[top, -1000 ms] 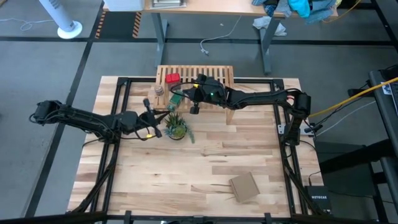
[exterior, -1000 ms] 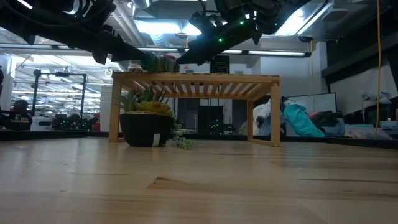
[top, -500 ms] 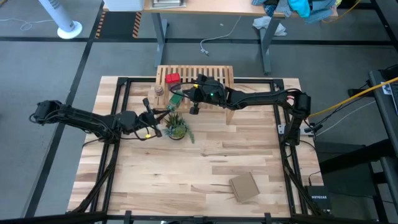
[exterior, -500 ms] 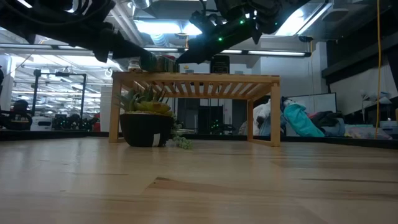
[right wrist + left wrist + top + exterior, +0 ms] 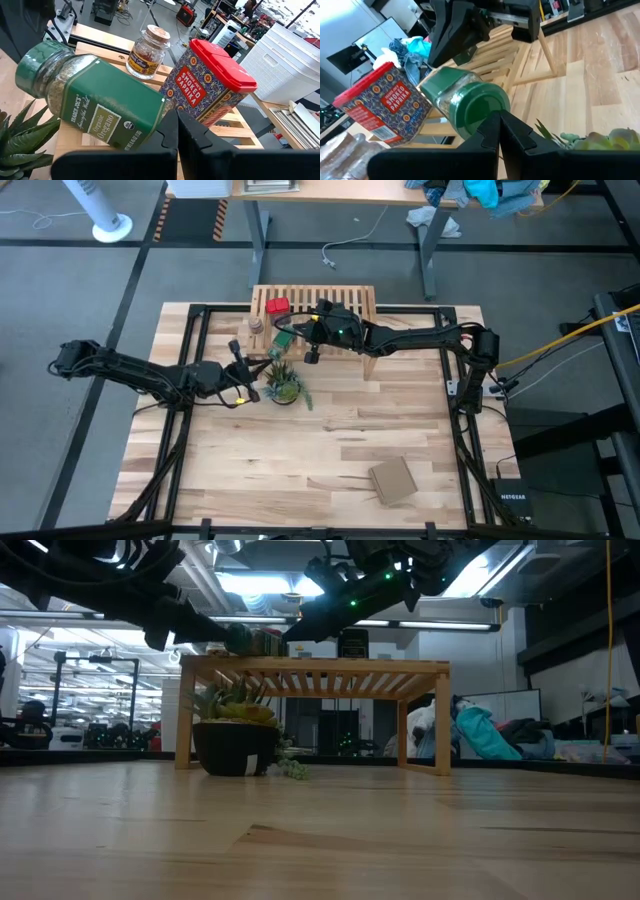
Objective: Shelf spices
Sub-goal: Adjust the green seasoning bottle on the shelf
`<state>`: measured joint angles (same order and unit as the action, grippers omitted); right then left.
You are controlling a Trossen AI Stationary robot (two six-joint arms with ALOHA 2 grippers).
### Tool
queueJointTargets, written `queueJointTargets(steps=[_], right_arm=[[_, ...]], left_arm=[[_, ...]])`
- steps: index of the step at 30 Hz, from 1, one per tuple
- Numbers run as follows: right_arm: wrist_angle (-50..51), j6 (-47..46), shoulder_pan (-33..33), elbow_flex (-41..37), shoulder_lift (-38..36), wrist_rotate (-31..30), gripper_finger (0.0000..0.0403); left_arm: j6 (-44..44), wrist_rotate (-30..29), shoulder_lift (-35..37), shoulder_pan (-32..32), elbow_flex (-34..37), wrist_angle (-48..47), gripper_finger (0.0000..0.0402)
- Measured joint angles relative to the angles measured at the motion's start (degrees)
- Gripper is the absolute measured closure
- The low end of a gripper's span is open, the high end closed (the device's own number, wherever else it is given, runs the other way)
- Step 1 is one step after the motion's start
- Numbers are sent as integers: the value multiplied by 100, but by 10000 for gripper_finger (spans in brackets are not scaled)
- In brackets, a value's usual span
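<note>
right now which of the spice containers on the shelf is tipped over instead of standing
The green-capped oregano jar: it lies tilted on the shelf, cap toward the plant. The red smoked paprika tin and the small cork-topped jar both stand upright.

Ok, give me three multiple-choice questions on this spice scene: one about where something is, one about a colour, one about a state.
1. Where is the red tin?
A. on the shelf
B. beside the cardboard
C. on the floor

2. What colour is the cap of the oregano jar?
A. white
B. green
C. black

3. How does the oregano jar sit?
A. upright
B. upside down
C. tipped on its side

Answers:
1. A: it stands on the slats by the cork-topped jar.
2. B: the left wrist view shows it green.
3. C: its label runs slanted and the cap points sideways.
</note>
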<state>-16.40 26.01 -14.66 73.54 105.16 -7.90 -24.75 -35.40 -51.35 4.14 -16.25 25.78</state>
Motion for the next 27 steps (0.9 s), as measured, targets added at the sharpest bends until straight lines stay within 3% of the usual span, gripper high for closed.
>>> queueJointTargets(steps=[27], right_arm=[[-24,20,2,-9,-7,0,402]], left_arm=[[-49,-229,0,-24,0,-242,401]])
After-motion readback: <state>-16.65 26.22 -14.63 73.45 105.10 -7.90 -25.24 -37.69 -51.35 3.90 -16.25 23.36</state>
